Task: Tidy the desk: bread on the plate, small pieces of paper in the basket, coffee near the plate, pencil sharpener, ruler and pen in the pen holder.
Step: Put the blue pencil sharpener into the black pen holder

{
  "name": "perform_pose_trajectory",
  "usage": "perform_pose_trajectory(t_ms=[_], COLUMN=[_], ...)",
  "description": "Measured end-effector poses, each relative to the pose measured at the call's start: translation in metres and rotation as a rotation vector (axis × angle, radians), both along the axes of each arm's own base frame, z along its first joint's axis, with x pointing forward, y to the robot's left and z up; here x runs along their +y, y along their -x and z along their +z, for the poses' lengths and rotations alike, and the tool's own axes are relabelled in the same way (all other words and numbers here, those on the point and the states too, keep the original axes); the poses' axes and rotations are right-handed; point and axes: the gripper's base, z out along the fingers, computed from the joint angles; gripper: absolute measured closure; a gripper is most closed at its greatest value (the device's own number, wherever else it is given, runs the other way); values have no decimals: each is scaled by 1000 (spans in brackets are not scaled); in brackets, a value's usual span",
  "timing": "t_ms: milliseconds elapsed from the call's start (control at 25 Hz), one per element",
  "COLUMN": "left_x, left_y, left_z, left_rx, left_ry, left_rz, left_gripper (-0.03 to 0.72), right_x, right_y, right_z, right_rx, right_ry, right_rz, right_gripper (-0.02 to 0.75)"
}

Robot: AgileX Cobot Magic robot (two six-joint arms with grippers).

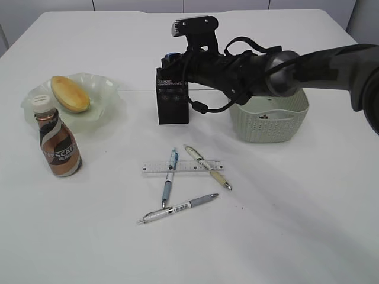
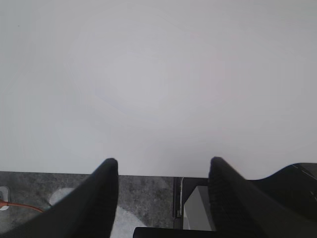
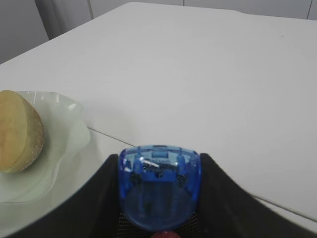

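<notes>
Exterior view: right end effector clenching pencil sharpener above pen holder; left end effector released.

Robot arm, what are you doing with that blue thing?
The right fingers are shut on the blue sharpener, holding it right above the black pen holder. The bread already lies on the plate, with the coffee beside it. The ruler and three pens are not yet picked up from the table. The left fingers are open and holding nothing, off at the table's edge.
</notes>
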Motion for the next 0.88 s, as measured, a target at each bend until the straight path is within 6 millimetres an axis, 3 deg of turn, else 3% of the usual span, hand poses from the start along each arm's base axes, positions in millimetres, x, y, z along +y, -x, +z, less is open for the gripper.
perform_pose_trajectory(t_ms=[360,760,880], left_x=[0,0,0], left_y=[0,0,0], left_z=[0,0,0], left_rx=[0,0,0], left_ry=[0,-2,-2], left_rz=[0,0,0], left_gripper=[264,264,264], right_x=[0,-2,-5], right_y=[0,1,3], right_z=[0,1,11], right_rx=[0,37,88], right_ry=[0,-8,11], right_rz=[0,-21,-56], right_gripper=[352,350,350])
